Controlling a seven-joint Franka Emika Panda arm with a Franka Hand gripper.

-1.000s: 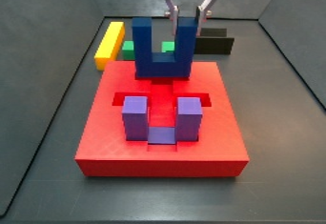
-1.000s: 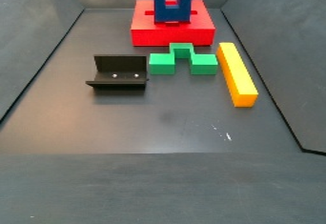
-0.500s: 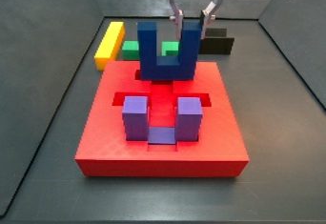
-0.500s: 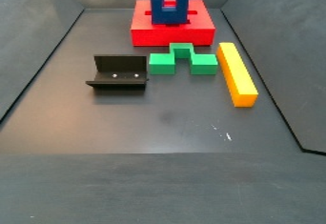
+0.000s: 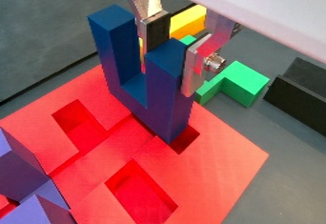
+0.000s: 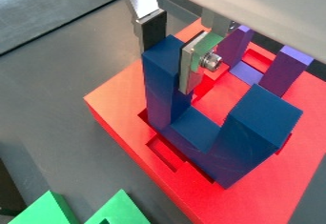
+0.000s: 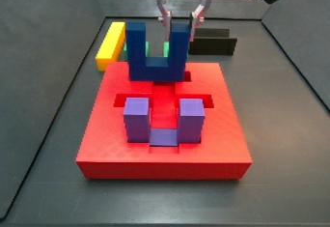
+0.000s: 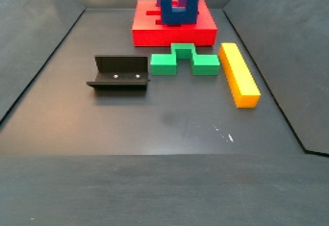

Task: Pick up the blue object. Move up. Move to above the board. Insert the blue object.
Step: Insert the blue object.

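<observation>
Upright, the blue object stands at the far end of the board — its base still above a cut-out. One prong is clamped between the tool's silver fingers. Nearer on the board stands a purple block.
</observation>
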